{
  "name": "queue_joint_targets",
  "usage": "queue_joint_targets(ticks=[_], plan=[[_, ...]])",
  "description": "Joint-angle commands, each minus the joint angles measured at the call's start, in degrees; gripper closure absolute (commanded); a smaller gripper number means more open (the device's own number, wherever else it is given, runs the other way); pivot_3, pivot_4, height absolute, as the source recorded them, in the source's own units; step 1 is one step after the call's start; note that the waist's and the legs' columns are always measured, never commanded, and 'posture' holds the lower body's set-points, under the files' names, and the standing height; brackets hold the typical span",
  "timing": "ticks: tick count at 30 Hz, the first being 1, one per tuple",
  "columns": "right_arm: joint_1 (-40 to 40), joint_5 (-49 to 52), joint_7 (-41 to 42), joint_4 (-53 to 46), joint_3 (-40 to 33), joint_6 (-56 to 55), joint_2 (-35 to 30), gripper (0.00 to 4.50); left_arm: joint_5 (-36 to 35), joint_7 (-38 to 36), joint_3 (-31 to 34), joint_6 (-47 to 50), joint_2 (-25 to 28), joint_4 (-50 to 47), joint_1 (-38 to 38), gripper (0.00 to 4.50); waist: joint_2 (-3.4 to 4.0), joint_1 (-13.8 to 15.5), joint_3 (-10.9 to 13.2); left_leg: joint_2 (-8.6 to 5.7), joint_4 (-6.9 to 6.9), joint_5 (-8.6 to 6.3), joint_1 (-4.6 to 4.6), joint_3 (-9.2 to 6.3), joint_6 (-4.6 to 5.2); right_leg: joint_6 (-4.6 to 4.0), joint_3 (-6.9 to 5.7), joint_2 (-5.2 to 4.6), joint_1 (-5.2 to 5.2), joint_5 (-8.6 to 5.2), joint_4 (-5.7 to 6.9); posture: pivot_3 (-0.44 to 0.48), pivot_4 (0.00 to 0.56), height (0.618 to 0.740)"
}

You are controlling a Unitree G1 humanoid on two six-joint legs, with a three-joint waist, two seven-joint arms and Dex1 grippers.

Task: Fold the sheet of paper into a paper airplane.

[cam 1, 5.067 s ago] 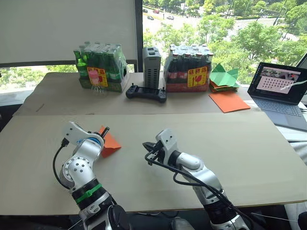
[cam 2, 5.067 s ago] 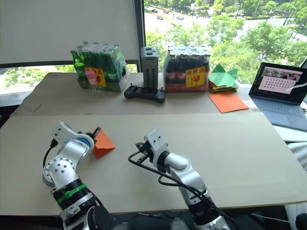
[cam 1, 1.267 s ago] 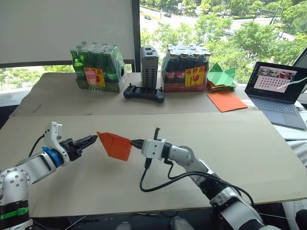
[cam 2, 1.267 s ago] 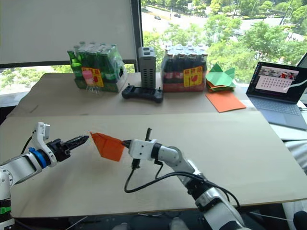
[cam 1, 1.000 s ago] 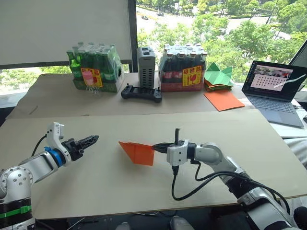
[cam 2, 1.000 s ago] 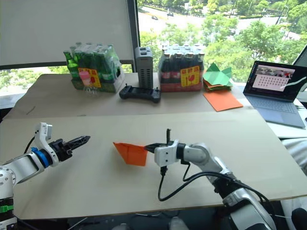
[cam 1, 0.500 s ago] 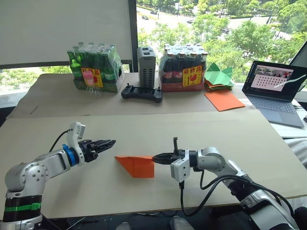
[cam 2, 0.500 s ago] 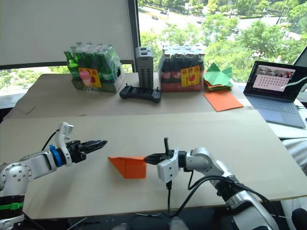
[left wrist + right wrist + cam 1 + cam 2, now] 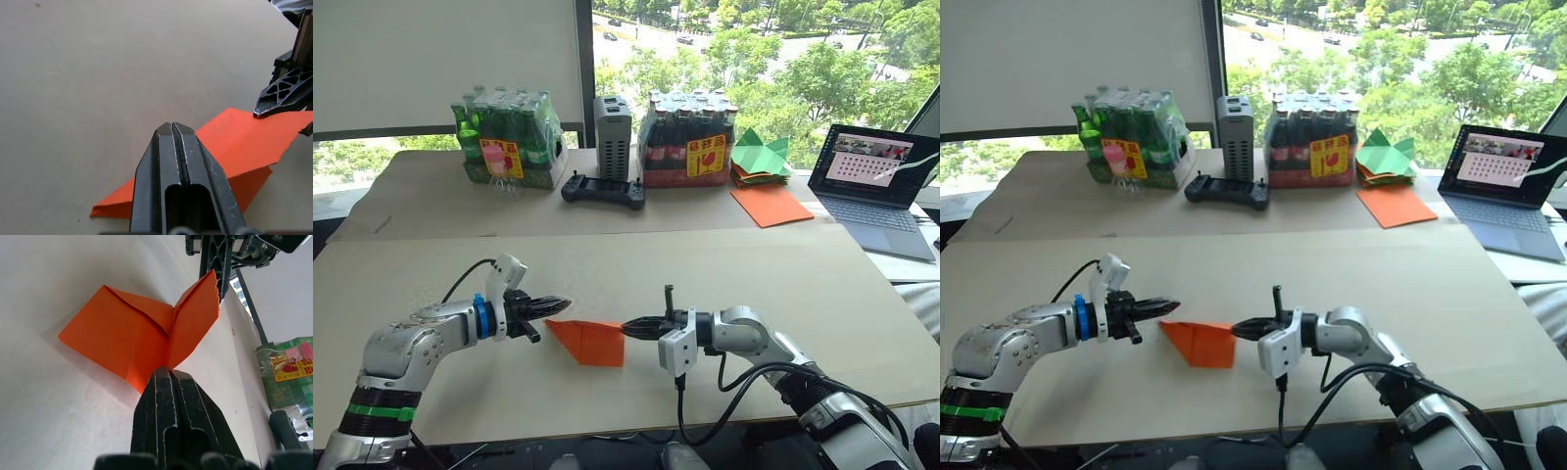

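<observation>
Paper: sheet of paper (image 9: 592, 340), bright orange, partly folded w/ creases, pointed at the robot's left end, squarer at the right; lies on the near table (image 9: 862, 294), front-centre, between the two grippers.
Fold state: in right wrist view one flap stands up from the rest, a diagonal crease runs across the flat part.
R gripper: right gripper (image 9: 628, 328) at the paper's right end, fingers pressed together; tips meet the paper's edge, looks like a pinch on it, though the contact itself is hard to make out.
L gripper: left gripper (image 9: 564, 305) at the paper's pointed end, fingers closed flat against each other, tips just over the point; left wrist view shows nothing between them.
Far table: two shrink-wrapped bottle packs, green (image 9: 507, 137) and dark (image 9: 690, 140), grey box (image 9: 613, 135) between them, black controller (image 9: 602, 190) in front.
Far right: larger smooth orange sheet (image 9: 773, 206), green paper shapes (image 9: 765, 157) behind it, open laptop (image 9: 875, 180) at the edge.
</observation>
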Motion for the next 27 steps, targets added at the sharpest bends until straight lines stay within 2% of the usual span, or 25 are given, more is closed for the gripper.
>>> queue_joint_targets(ticks=[1, 11, 21, 27], plan=[[0.5, 0.7, 0.0, -2.5, -0.6, -0.1, -0.4, 4.5, 4.1, -3.7, -2.3, -4.1, 1.7, 0.7, 0.0, 4.48, 0.0, 0.0, 0.0, 0.0, 0.0, 0.0, 0.0, 0.0, 0.0, 0.0, 0.0, 0.0, 0.0, 0.0, 0.0, 0.0, 0.15, 0.74], [1.8, -0.2, 2.0, -3.6, -0.2, 1.5, -1.8, 4.5, 9.4, -7.0, -4.9, -7.4, 0.4, 4.5, -1.4, 4.48, 0.0, 0.2, 0.0, 0.0, 0.02, 0.0, 0.0, 0.01, 0.01, 0.0, 0.0, 0.01, 0.01, 0.0, 0.0, 0.0, 0.15, 0.74], [3.9, 1.6, 4.7, -5.9, -0.1, 2.6, -3.7, 1.19, 11.6, -7.6, -5.3, -8.0, -1.1, 5.7, -2.0, 4.5, 0.0, 0.3, 0.0, 0.0, 0.02, 0.0, 0.02, 0.01, 0.01, 0.0, -0.01, 0.0, 0.05, 0.0, 0.01, 0.0, 0.15, 0.74], [6.5, 6.1, 6.0, -11.2, -1.3, 4.5, -4.9, 1.19, 11.9, -7.4, -4.8, -7.3, -2.1, 5.7, -2.5, 4.5, 0.0, 0.5, 0.0, 0.0, 0.04, -0.01, 0.02, 0.02, 0.02, 0.01, 0.0, 0.0, 0.06, -0.01, 0.01, 0.0, 0.15, 0.74]])
